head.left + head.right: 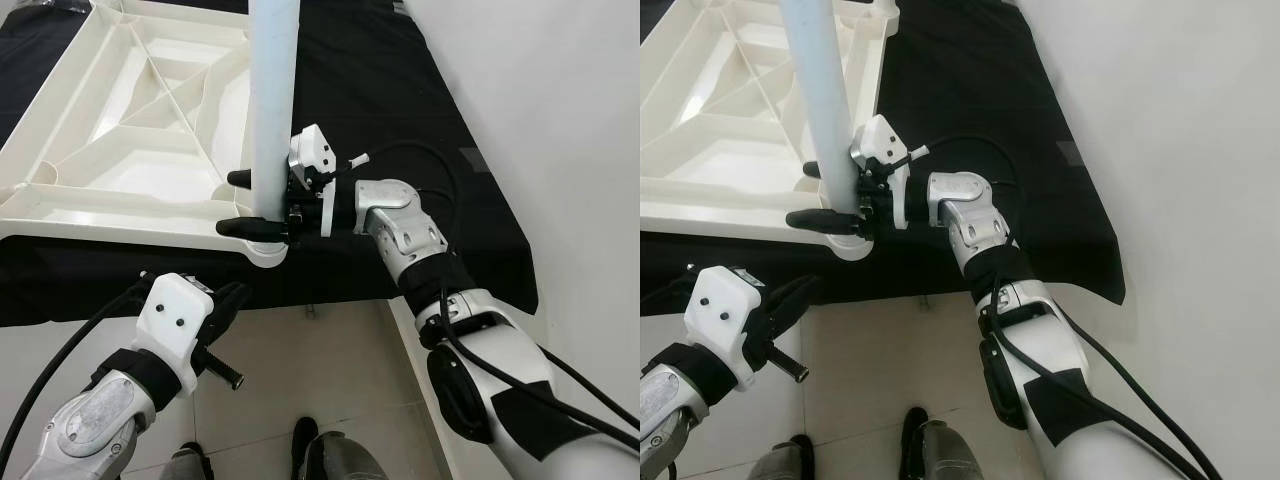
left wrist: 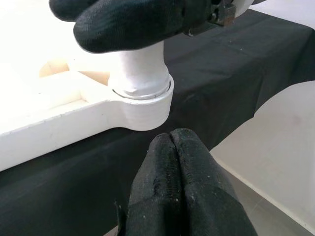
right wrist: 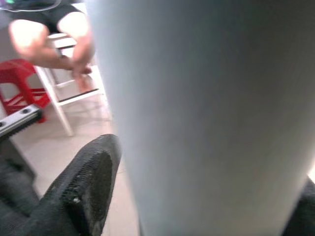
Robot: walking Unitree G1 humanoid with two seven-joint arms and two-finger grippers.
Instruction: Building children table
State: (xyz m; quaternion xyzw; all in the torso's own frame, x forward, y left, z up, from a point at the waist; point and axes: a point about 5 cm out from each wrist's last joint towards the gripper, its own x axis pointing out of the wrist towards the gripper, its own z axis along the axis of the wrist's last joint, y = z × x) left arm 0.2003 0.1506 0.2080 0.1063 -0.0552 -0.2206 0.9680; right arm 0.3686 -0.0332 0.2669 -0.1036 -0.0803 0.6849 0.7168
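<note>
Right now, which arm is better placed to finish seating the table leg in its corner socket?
Right. The right gripper already has its jaws clamped around the white leg just above the socket, while the left gripper hangs shut below the table edge.

A table (image 1: 470, 200) draped in black cloth (image 1: 400, 90) carries the inverted white tabletop (image 1: 120, 120). Pale tiled floor (image 1: 330, 370) lies below.

Both arms are silver with black joint bands and black cables running along them. The right arm (image 1: 480, 340) has a rounded silver elbow housing with small screws. Each wrist carries a white boxy housing; the left (image 1: 178, 322) shows two dark screw holes. The fingers (image 2: 182, 191) look cloth-covered, black, perhaps dusty.
</note>
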